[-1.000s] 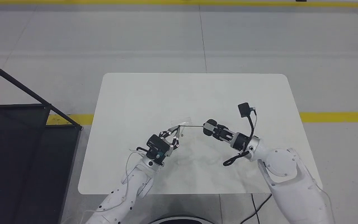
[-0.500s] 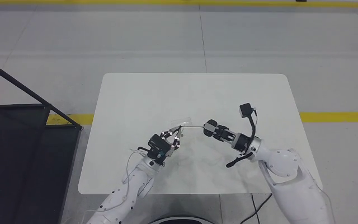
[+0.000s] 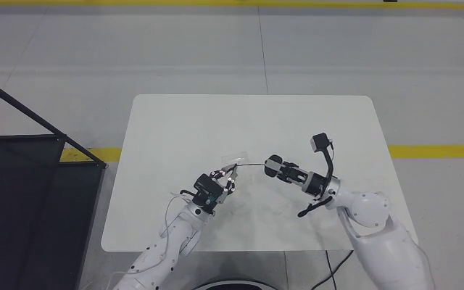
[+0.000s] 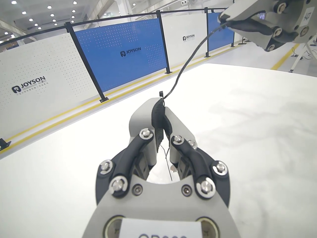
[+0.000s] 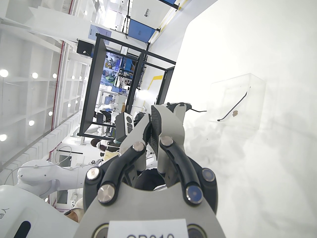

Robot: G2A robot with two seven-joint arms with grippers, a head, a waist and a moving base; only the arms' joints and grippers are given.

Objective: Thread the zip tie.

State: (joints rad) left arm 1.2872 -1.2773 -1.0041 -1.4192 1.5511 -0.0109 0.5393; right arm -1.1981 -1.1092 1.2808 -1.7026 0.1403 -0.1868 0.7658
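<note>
A thin black zip tie [image 3: 250, 166] spans the gap between my two grippers above the white table [image 3: 181, 130]. My left gripper [image 3: 230, 176] is shut on one end; in the left wrist view a small black head pokes out above the closed left gripper [image 4: 160, 105]. From there the zip tie [image 4: 188, 61] curves up to my right gripper [image 4: 224, 22], which pinches the other end. In the right wrist view my right gripper [image 5: 151, 115] has its pads pressed together; the strap between them is hidden.
A small clear container [image 5: 257, 85] lies on the table just beyond the grippers, with a second black zip tie [image 5: 234, 107] inside it. In the top view the clear container [image 3: 235, 156] sits just behind the left gripper. A black frame stands off the table's left side.
The left gripper has shifted slightly toward the right gripper, and the zip tie now bows a little more. Both grips are unchanged.
</note>
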